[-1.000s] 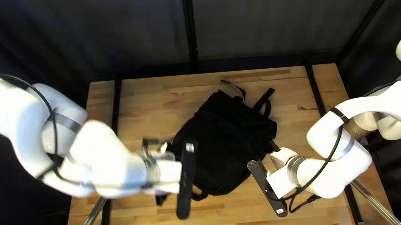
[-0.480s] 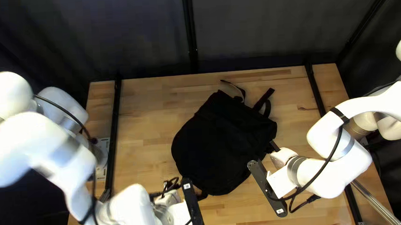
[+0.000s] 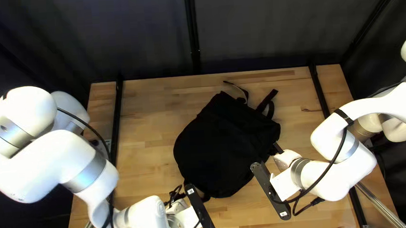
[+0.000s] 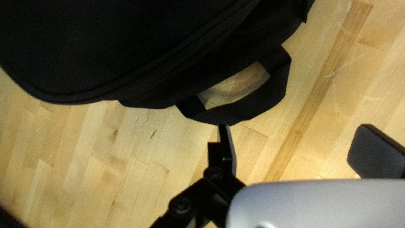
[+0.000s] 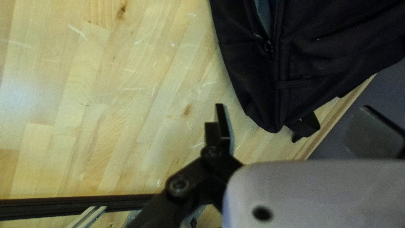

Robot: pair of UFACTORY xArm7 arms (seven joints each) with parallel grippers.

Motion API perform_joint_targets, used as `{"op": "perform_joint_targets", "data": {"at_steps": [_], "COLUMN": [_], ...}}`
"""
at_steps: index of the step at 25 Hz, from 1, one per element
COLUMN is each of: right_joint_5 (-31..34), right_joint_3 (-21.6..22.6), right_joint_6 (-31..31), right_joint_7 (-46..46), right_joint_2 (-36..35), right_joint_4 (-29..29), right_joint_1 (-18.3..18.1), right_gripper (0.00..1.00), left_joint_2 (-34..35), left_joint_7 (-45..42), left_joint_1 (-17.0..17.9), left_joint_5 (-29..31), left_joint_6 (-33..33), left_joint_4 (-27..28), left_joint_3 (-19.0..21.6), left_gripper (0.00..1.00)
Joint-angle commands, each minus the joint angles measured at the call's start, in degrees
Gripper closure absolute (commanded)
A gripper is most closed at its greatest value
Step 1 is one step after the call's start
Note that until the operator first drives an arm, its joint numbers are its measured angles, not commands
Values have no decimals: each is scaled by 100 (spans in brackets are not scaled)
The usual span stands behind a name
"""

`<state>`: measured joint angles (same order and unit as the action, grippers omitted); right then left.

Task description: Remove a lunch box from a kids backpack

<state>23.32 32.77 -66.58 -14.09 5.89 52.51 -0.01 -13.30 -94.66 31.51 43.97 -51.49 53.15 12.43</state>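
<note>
The black backpack lies on the table, and I see no lunch box. At its near left side in the top left view is my left gripper; my right gripper is by its right side. In the left wrist view the backpack has a fabric loop ahead of my open left gripper; one fingertip meets the loop's outer edge in view, contact unclear. In the right wrist view my right gripper stands open beside the backpack, whose partly open zipper shows bluish lining.
Wooden table surrounds the backpack. Loose straps extend from its far right end in the top left view. Black rails run along both table sides, and a dark curtain hangs behind the far edge.
My left arm has swung back from over the backpack's left part toward the table's near edge, uncovering that part. The right arm and the backpack have stayed put.
</note>
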Motion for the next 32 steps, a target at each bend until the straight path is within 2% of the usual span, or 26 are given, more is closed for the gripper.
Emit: {"op": "perform_joint_targets", "data": {"at_steps": [1,9,20,29,30,31,32], "right_joint_5": [0,0,0,0,0,0,0], "right_joint_3": [0,0,0,0,0,0,0], "right_joint_6": [0,0,0,0,0,0,0], "right_joint_7": [0,0,0,0,0,0,0], "right_joint_2": [0,0,0,0,0,0,0], "right_joint_4": [0,0,0,0,0,0,0], "right_joint_1": [0,0,0,0,0,0,0], "right_gripper": [0,0,0,0,0,0,0], "left_joint_2": [-321,-1075,-970,-1480,-1515,-1532,-1533], "left_joint_7": [-462,-995,-1358,-1161,-1133,-1114,-1110], "left_joint_1": [175,135,-17,-185,-208,-221,-224], "left_joint_5": [410,827,1381,1384,1367,1353,1348], "left_joint_6": [-22,131,377,528,537,540,539], "left_joint_4": [259,723,378,1056,1097,1117,1119], "left_joint_3": [-63,-383,-717,-826,-830,-831,-832], "left_gripper": [0,0,0,0,7,27,61]}}
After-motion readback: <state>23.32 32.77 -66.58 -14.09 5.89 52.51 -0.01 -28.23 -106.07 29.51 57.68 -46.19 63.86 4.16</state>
